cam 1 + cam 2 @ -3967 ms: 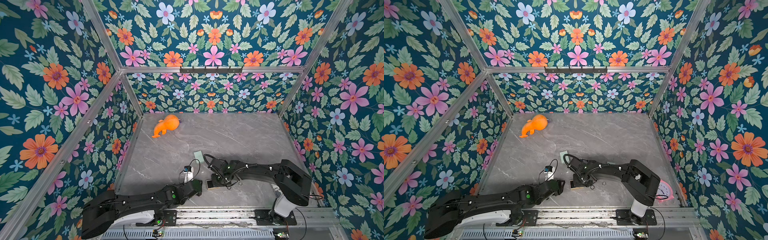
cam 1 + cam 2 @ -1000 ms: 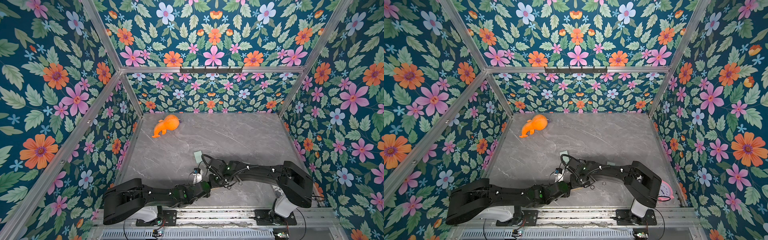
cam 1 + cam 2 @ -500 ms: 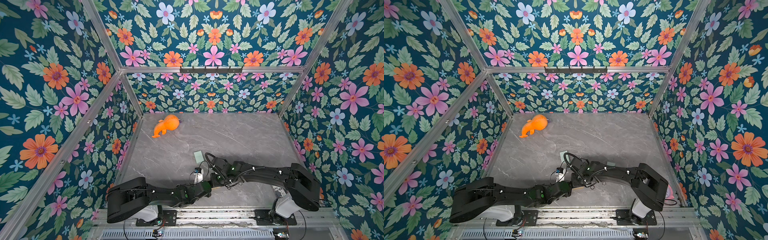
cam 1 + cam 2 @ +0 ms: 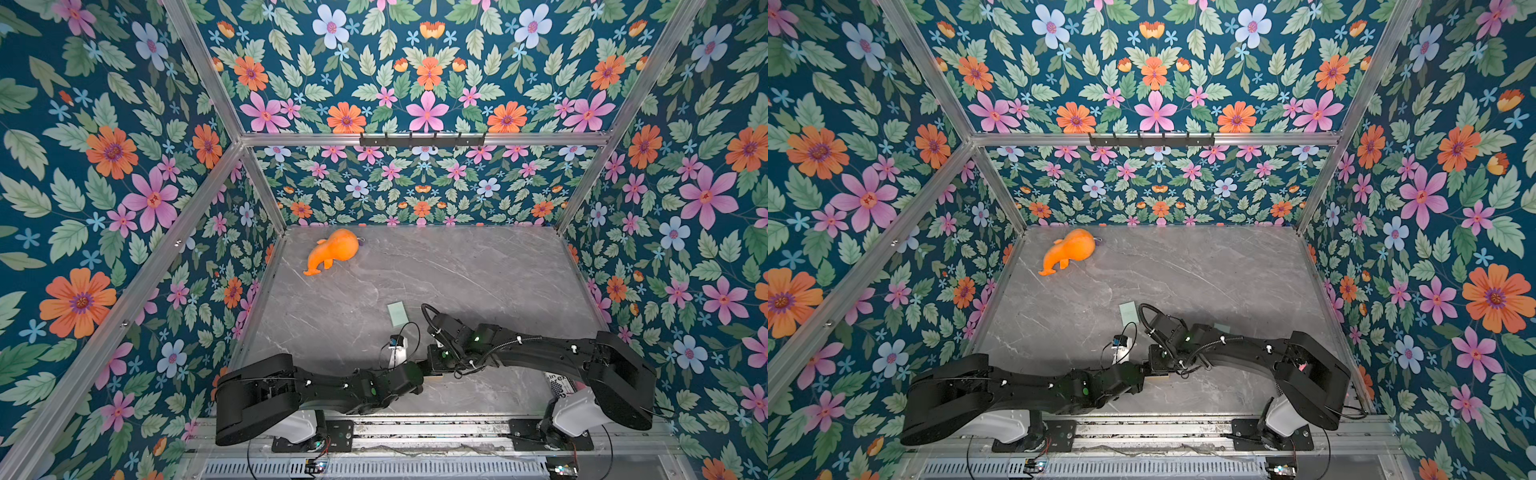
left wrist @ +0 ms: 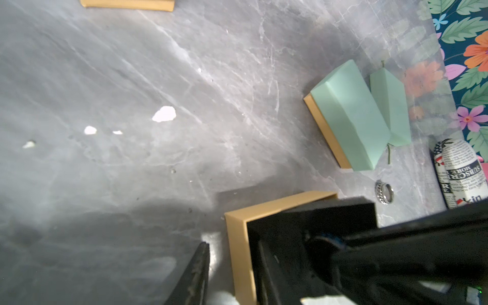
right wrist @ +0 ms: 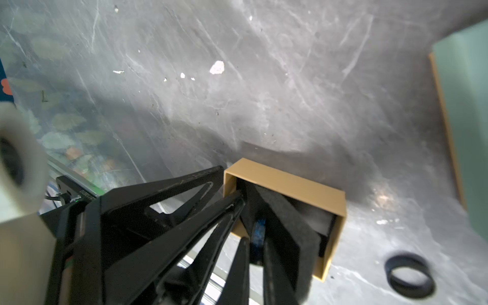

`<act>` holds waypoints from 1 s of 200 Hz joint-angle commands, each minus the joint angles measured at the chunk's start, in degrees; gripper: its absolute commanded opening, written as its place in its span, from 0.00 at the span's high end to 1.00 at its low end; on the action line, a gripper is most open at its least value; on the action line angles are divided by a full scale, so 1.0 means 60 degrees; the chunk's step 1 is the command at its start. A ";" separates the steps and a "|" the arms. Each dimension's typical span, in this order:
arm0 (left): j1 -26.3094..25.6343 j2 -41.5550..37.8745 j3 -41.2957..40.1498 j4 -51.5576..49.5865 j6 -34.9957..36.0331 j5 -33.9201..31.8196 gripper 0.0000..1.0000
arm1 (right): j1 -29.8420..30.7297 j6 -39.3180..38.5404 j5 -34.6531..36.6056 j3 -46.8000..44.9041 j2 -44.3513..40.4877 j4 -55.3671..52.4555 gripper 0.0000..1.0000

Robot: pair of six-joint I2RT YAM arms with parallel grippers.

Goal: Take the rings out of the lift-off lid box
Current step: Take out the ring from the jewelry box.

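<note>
Your left claw (image 6: 231,184) clamps the tan box (image 6: 290,182) wall; your right claw (image 6: 254,237), pressed together, reaches inside. A black ring (image 6: 408,274) lies on the worktop (image 6: 264,79) nearby.

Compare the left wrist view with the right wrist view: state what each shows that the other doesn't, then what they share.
Left wrist only: a silvery ring lying on the table near a newsprint-patterned roll. Right wrist only: a black ring on the table and a white cylindrical housing at the picture's edge. Both: the open tan box and the grey table. A mint-green piece appears in each, though perhaps not the same one.
</note>
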 commanded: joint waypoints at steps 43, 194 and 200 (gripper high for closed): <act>0.0006 0.0091 0.0029 -0.0763 0.0066 0.0255 0.66 | -0.0281 0.0629 -0.0930 -0.0818 -0.0236 0.1603 0.90; -0.0029 0.0138 0.0188 -0.0624 0.0184 0.0414 0.66 | -0.0337 0.0681 -0.0997 -0.0858 0.0414 0.2227 0.93; -0.0023 0.0174 0.0168 -0.0598 0.0183 0.0423 0.66 | -0.0335 0.0654 -0.0977 -0.0863 0.0328 0.2208 0.92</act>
